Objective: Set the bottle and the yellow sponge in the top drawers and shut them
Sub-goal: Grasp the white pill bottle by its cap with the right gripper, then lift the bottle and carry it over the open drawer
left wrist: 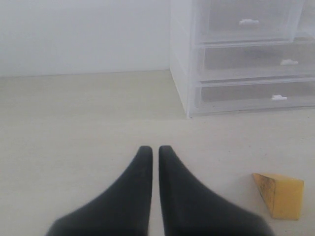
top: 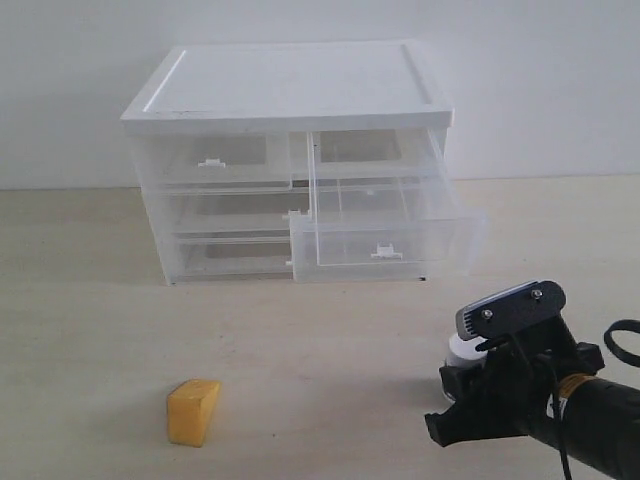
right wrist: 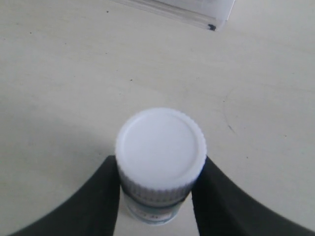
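The bottle [right wrist: 161, 147] stands upright on the table, its white cap toward the right wrist camera. My right gripper [right wrist: 160, 166] is shut on the bottle, one black finger pressed against each side just under the cap. In the exterior view only a sliver of the bottle [top: 464, 349] shows behind the right gripper [top: 468, 388]. The yellow sponge [top: 193, 411] lies alone at the front left. My left gripper [left wrist: 155, 150] is shut and empty, with the sponge [left wrist: 280, 195] off to one side of it. The top right drawer [top: 385, 235] is pulled out; the top left drawer [top: 215, 160] is closed.
The white-topped cabinet [top: 290, 85] stands at the back against a pale wall. Its two full-width clear drawers [left wrist: 256, 61] below are closed. The left arm is outside the exterior view.
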Robot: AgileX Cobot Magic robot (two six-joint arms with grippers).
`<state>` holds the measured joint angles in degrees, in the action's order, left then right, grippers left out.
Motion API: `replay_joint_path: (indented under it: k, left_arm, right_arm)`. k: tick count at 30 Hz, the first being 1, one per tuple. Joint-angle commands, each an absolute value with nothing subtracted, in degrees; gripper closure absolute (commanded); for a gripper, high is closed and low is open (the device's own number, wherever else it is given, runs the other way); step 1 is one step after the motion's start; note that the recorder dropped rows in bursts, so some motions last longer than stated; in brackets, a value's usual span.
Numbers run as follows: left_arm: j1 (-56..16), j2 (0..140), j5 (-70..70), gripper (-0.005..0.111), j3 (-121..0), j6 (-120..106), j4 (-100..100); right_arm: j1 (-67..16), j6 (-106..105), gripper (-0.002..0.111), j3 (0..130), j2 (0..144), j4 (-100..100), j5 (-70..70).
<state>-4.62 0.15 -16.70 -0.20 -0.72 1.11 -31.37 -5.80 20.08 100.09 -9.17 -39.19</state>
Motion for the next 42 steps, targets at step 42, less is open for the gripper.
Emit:
replay_joint_path:
  k: [42]
  left_arm:
    - [-4.49, 0.00, -16.78, 0.103, 0.00, -1.06, 1.50]
  right_arm:
    - [-37.61, 13.90, 0.108, 49.35, 78.70, -26.85, -11.81]
